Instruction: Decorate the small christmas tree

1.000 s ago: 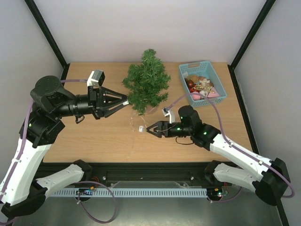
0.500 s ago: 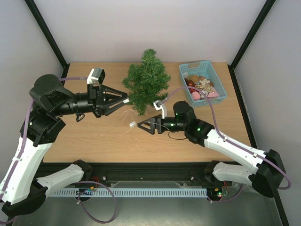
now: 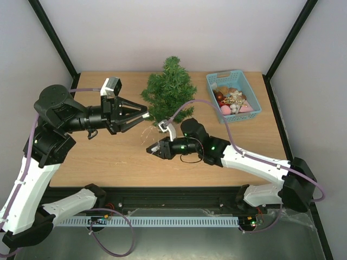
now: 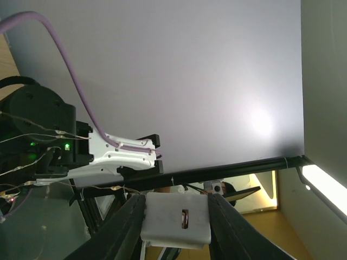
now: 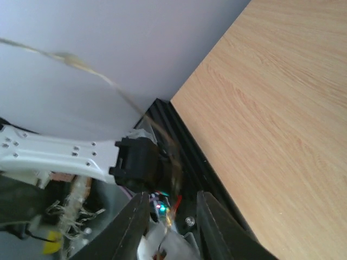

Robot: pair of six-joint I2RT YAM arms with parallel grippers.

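From above, the small christmas tree (image 3: 169,93) stands mid-table by the basket (image 3: 224,73), no ornaments on it (barely begun, I'd say). Left wrist: the left gripper (image 4: 174,199) clamps a white box (image 4: 176,223). Right wrist: a thin wire (image 5: 111,84) passes between the right gripper (image 5: 169,211) fingers; whether it's gripped, I cannot tell.

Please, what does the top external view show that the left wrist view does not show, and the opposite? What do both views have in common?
Only the top external view: the small christmas tree, the light-blue basket with ornaments in it, and the wooden table as a whole.
Only the left wrist view: a close look at the white box, clamped between the fingers of the left gripper.
Both: the left gripper itself and the thin light wire that runs from it.
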